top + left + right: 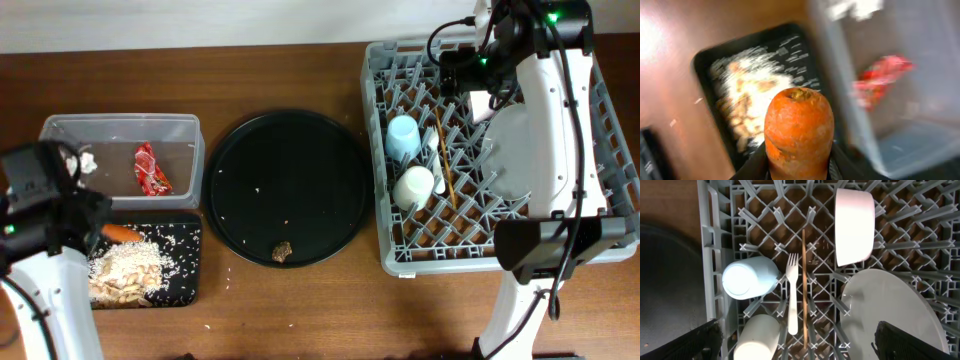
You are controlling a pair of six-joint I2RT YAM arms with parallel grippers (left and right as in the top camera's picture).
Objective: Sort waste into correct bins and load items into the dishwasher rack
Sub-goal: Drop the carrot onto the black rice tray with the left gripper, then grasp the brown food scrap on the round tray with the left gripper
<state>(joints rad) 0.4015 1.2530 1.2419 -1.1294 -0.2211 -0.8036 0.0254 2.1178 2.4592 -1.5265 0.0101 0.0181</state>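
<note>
Gripping carrot [799,131]: left gripper [799,167] jaws narrow, clamped round it, over edge of shallow black tray [190,292] next to rice scraps [125,268]; lifted. Clear tub [120,118] just beside, red wrapper [152,168] inside. Step judged: food-waste sorting. Next move likely calls for release over tray, not tub. Brown lump [282,250] on round tray [290,170], unsorted. Right gripper [800,345] jaws wide, empty, over dishwasher rack [378,170].

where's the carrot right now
Gripped in the left hand, the carrot sits at the far left of the overhead view, over the black tray of rice, beside the clear tub.
</note>
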